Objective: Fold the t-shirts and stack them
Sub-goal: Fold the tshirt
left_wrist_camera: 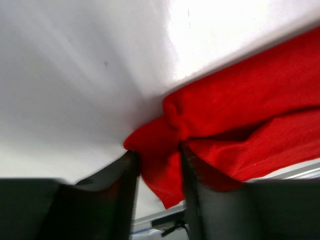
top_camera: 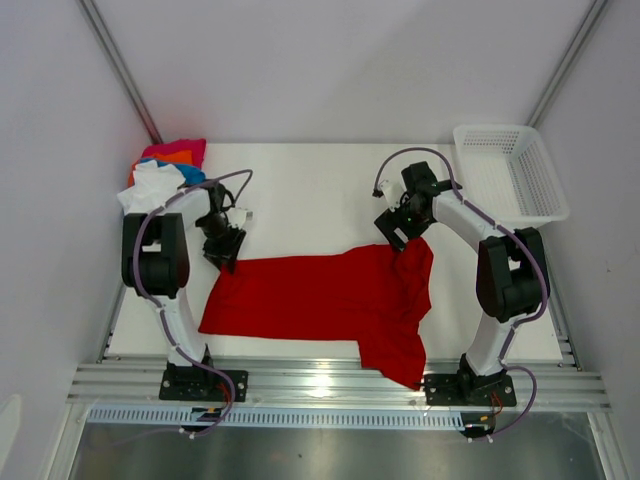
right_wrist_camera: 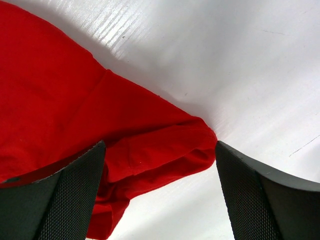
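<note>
The red t-shirt (top_camera: 330, 295) lies spread on the surface (top_camera: 300, 190), spanning from one set of fingers to the other. The left fingers (left_wrist_camera: 119, 187) are closing on a bunched corner of the cloth, which sits not yet pinched between them and bulges just beyond their tips. The right fingers (right_wrist_camera: 70, 200) stand spread wide, one on each side of a folded-over corner, and do not grip it. We judge the fabric light, limp and easily creased, so it will sag and drag wherever it is unsupported. We recommend taking hold at corners or hemmed edges, with all layers seated well between the fingers, and lifting both ends together.
</note>
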Motion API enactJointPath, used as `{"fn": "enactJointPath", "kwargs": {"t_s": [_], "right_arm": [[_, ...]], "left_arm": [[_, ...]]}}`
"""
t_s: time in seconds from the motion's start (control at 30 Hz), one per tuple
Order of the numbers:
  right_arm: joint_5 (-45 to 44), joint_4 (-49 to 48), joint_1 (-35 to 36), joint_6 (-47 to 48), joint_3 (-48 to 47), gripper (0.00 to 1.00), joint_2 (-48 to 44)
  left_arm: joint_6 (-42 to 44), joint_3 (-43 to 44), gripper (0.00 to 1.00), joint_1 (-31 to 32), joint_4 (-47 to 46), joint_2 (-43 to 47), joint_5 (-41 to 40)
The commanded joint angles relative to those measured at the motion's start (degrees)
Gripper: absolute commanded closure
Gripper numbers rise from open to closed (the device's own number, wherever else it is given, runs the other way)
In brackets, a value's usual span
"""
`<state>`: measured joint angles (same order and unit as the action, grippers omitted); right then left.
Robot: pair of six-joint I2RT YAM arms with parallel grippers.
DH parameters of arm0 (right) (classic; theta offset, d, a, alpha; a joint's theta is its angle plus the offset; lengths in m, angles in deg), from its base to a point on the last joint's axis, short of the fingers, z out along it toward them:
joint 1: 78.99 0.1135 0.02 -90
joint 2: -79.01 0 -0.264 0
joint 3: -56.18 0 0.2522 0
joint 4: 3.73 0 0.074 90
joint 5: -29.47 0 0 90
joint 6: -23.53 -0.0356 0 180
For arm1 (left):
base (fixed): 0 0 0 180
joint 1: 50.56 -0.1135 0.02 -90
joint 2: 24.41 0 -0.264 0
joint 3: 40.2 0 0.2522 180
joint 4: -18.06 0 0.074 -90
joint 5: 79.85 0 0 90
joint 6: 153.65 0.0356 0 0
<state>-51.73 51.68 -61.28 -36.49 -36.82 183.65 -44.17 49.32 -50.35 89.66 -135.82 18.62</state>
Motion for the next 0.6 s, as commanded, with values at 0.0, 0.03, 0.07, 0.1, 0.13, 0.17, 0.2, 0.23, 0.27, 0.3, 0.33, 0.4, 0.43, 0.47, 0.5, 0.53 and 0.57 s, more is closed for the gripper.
{"fn": "enactJointPath", "kwargs": {"t_s": [0.0,0.03,0.07,0.1,0.13,0.17,0.2,0.23,0.27,0.3,0.33,0.4,0.43,0.47,0.5,0.53,0.57], "right_arm": [[-0.36,-0.78,-0.14,-0.80,-0.04,0.09,-2.69],[-0.27,-0.87,-0.05,-0.80,-0.04,0.09,-2.77],[-0.36,-0.87,-0.22,-0.80,-0.04,0.09,-2.77],[-0.45,-0.87,-0.14,-0.80,-0.04,0.09,-2.86],[-0.45,-0.69,-0.14,-0.80,0.05,0.09,-2.78],[-0.36,-0.69,-0.14,-0.80,0.14,0.09,-2.86],[-0.27,-0.69,-0.14,-0.80,0.05,0.09,-2.95],[0.08,-0.87,-0.14,-0.88,0.23,0.09,-2.86],[0.25,-0.87,-0.05,-1.06,0.23,0.09,-2.86],[0.69,-0.87,-0.14,-1.06,0.14,0.09,-2.69],[1.56,-0.69,0.04,-1.23,0.14,0.09,-2.43],[2.62,-0.52,0.30,-1.32,0.23,0.09,-2.07],[2.89,-0.25,0.48,-1.15,0.40,0.09,-1.90],[2.63,-0.08,1.17,-0.97,0.58,0.09,-1.55],[2.19,-0.08,1.44,-0.89,0.84,0.09,-1.37],[1.75,-0.25,1.62,-0.71,1.19,0.09,-1.28],[1.31,-0.34,1.88,-0.71,1.20,0.09,-1.19]], "left_arm": [[0.82,3.42,0.65,-0.03,2.63,-0.99,6.30],[0.90,3.60,0.74,-0.99,2.80,-1.52,6.38],[0.82,3.69,0.83,-1.61,2.89,-1.70,6.47],[0.82,3.77,0.98,-1.70,2.98,-1.79,6.65],[0.82,3.86,0.99,-1.79,2.89,-1.79,6.73],[0.82,3.86,1.00,-1.79,2.63,-1.35,6.56],[0.64,4.21,1.00,-1.79,2.36,-1.00,6.30],[0.29,4.56,0.99,-1.79,2.01,-0.65,5.69],[0.03,5.09,1.00,-1.79,1.84,0.05,5.33],[-0.84,7.18,1.00,-1.79,1.57,0.32,4.72],[-1.29,8.07,0.99,-1.79,1.31,0.50,2.89],[-2.34,11.83,1.00,-1.79,0.78,-0.11,0.77],[-2.61,12.99,1.00,-1.79,0.87,-0.64,-0.11],[-2.61,16.22,1.00,-1.79,1.30,-2.12,-1.34],[-2.52,17.30,0.99,-1.79,1.65,-2.92,-1.70],[-2.61,19.22,1.00,-1.88,1.92,-3.89,-2.14],[-2.61,20.03,0.99,-1.79,2.36,-4.68,-2.92]]}}
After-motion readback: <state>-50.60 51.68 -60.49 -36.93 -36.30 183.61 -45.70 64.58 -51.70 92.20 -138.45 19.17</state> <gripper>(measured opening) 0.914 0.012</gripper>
